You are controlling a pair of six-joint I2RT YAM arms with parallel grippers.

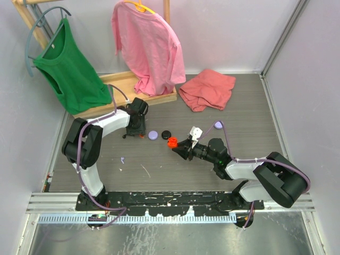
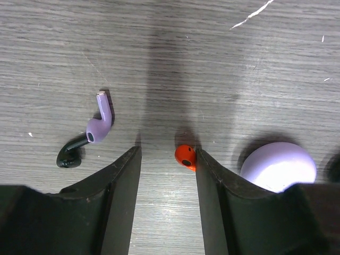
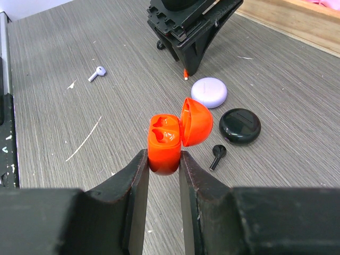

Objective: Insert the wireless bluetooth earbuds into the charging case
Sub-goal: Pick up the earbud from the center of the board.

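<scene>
Green shirt (image 1: 71, 69) hanging at upper left; pink shirt (image 1: 149, 45) hanging at upper centre; crumpled red cloth (image 1: 207, 89) lying on grey table (image 1: 255, 122), right of wooden rack base (image 1: 119, 77)

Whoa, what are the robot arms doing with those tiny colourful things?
The right gripper pinches an open orange case, one slot holding an orange earbud. The left gripper hangs low over the table, jaws apart, with an orange earbud touching one of them but not gripped. A lavender earbud and a black earbud lie just beside it.

Red-orange charging case (image 3: 166, 144); lavender earbud (image 2: 101, 125); black earbud (image 2: 68, 155); red-orange earbud (image 2: 185, 156); lavender disc (image 2: 276, 167); grey streaked table (image 2: 212, 64).
</scene>
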